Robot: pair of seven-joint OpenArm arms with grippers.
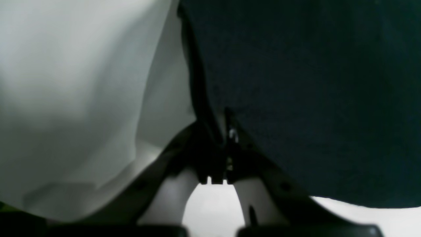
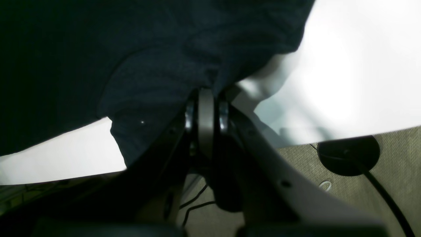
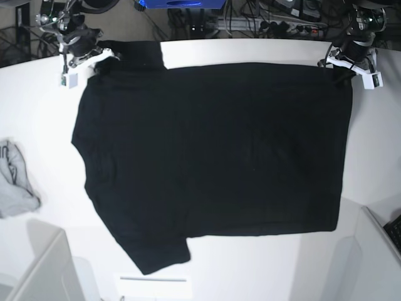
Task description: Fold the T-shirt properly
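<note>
The black T-shirt (image 3: 213,150) is spread out over the white table (image 3: 263,269), its far edge held up by both grippers, plain side up, with one sleeve toward the near edge and the other at the far left. My right gripper (image 3: 94,59) is at the shirt's far left corner, by the sleeve. In the right wrist view the right gripper (image 2: 206,93) is shut on a bunch of the black cloth (image 2: 115,49). My left gripper (image 3: 341,66) is at the far right corner. In the left wrist view the left gripper (image 1: 222,128) is shut on the shirt's edge (image 1: 312,82). No print shows.
A small light-grey cloth (image 3: 14,182) lies crumpled at the table's left edge. Cables and equipment (image 3: 250,19) run behind the far edge. A white box (image 3: 37,263) sits at the near left and a dark keyboard corner (image 3: 393,229) at the near right.
</note>
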